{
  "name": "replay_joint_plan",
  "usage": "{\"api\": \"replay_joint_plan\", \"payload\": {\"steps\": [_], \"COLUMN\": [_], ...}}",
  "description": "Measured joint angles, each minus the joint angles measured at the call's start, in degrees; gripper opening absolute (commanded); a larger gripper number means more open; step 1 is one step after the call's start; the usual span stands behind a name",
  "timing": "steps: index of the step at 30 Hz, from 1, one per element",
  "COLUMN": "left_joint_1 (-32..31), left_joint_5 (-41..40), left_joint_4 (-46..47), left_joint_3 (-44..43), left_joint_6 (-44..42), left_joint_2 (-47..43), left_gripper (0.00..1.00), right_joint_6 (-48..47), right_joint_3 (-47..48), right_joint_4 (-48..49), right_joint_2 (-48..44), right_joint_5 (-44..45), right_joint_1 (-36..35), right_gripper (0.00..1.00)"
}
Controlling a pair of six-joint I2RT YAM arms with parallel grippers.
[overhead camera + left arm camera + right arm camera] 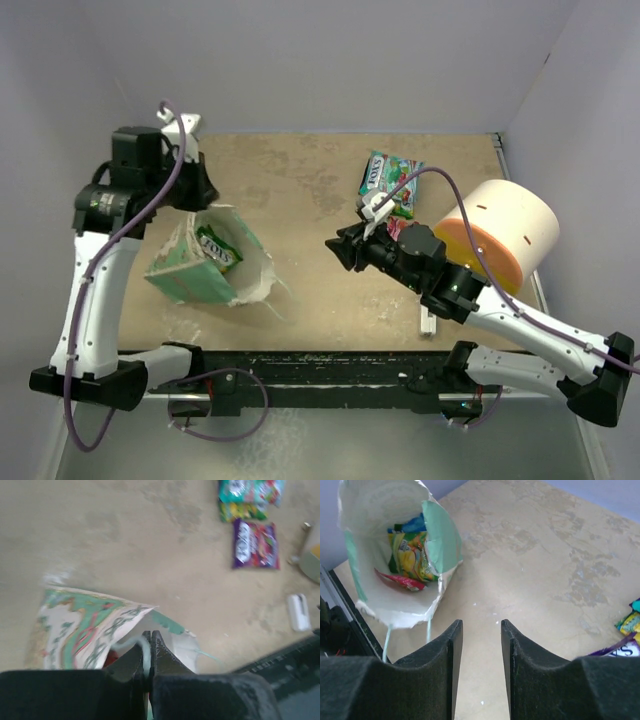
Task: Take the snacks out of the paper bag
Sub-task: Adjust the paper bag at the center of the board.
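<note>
The mint-green paper bag (188, 274) hangs tilted in the air at the left, its mouth open toward the right arm. My left gripper (197, 196) is at the bag's upper rim, shut on its white string handle (145, 647). In the right wrist view the bag (443, 536) holds a yellow-green snack (413, 556) and a red one (403, 582). A green packet (216, 246) shows in the bag's mouth from above. Other snacks (390, 182) lie on the table at the back right, among them a purple packet (255, 544). My right gripper (338, 246) is open and holds nothing, between the bag and those packets.
A big cream cylinder with an orange end (505, 232) lies at the right, beside my right arm. A small white stick (428, 322) rests near the front edge. The black rail (320, 368) runs along the near side. Grey walls close off the back and sides.
</note>
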State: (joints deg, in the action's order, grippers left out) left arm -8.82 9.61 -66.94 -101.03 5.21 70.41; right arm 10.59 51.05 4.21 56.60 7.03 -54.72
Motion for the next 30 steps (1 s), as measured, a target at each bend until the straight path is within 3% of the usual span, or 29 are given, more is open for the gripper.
{"api": "replay_joint_plan", "payload": {"steps": [5,10,17,23,26,30], "left_joint_1": [-4.4,-16.4,-31.1,-44.5,-46.3,-46.3], "left_joint_5": [12.2,15.5,12.4,9.0,7.7,3.2], "left_joint_4": [16.4,24.3,32.3,42.0,41.3,38.4], "left_joint_3": [23.9,34.5,38.6,39.5,39.7,40.3], "left_joint_6": [14.3,24.9,35.0,40.2,40.3,40.2], "left_joint_2": [-4.1,-8.6,-12.1,0.0,3.4,-2.4], "left_gripper": [0.00,0.00,0.00,0.00,0.00,0.00], "right_joint_6": [0.2,-1.9,-2.7,-2.4,-2.2,-2.2], "right_joint_3": [-4.2,-8.1,-13.9,-19.1,-22.2,-25.2], "right_joint_4": [0.4,4.0,11.5,11.7,11.5,12.6], "right_joint_2": [-1.8,-0.3,0.7,-6.2,-12.0,-15.8], "right_joint_5": [-1.7,-7.3,-12.2,-3.7,0.1,1.0], "right_joint_1": [0.0,0.0,0.0,0.5,0.9,0.9], "right_gripper": [0.45,0.49,0.53,0.63,0.63,0.62]}}
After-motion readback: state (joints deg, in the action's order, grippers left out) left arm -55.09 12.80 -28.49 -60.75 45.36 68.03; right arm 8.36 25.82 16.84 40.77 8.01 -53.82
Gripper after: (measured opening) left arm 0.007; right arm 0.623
